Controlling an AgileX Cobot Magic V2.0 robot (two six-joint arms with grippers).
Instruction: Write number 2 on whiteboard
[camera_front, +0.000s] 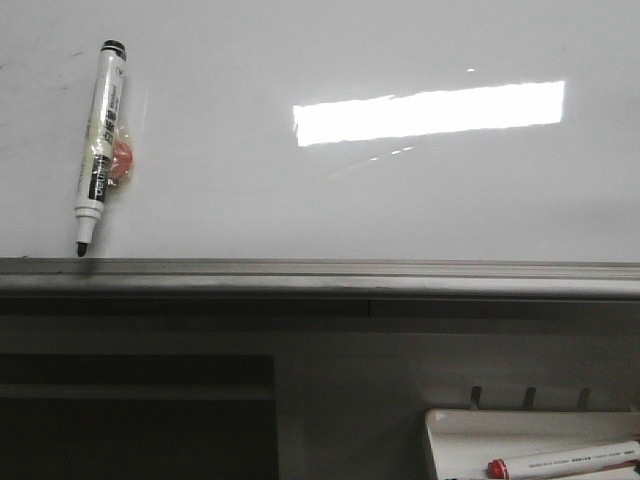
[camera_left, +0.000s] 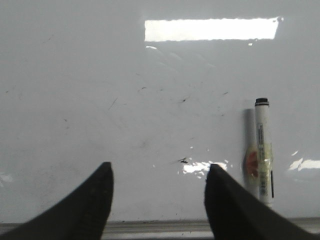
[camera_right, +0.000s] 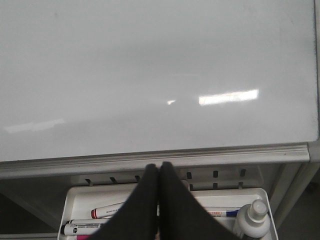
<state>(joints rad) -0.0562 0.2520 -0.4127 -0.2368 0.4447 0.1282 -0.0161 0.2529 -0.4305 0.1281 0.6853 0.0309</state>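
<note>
The whiteboard is glossy white and reflects a bright rectangular light. The number 2 is out of view; I see only faint smudges on the board. A black-tipped marker with a white barrel and a red blob on its side clings to the board at the left, tip down on the rail. My left gripper faces the board, open and empty, with that marker just beside one finger. Below the board's edge, the right gripper is shut on nothing.
A grey metal rail runs along the board's lower edge. Below it at the right hangs a white tray holding a red-capped marker, other markers and a white bottle. Dark shelving lies under the rail.
</note>
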